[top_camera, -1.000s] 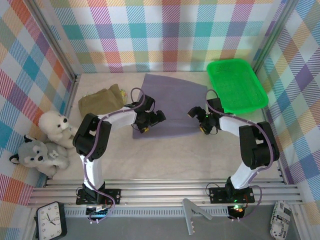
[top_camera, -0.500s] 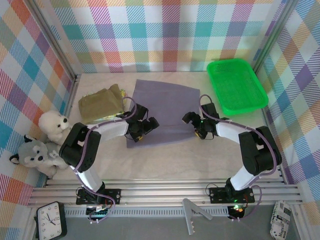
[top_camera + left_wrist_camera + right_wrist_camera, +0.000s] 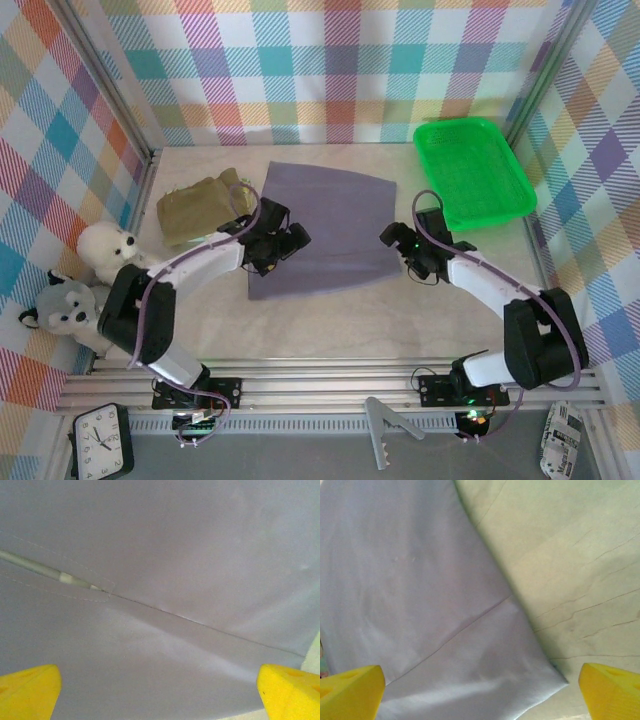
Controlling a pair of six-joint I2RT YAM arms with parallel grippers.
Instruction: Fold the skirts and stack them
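Note:
The lavender-grey skirt (image 3: 330,225) lies spread flat in the middle of the table. My left gripper (image 3: 285,243) hovers over its near left part, open, its yellow fingertips (image 3: 27,690) wide apart above the lavender cloth (image 3: 160,555), where a zip (image 3: 50,572) and a seam show. My right gripper (image 3: 397,240) is at the skirt's near right corner, open, with the lavender skirt's corner (image 3: 540,670) between its spread fingertips (image 3: 610,690). The olive-khaki skirt (image 3: 200,208) lies folded at the left, with a bit of floral print at its far right edge.
A green plastic tray (image 3: 475,170) stands at the back right. A white plush toy (image 3: 108,250) and a grey one (image 3: 75,310) sit against the left wall. Bare table (image 3: 580,555) lies to the right of the lavender skirt. Plaid walls close in three sides.
The lavender skirt has slid nearer and to the left. Both grippers have risen off it, the left one leftward, the right one slightly right and nearer.

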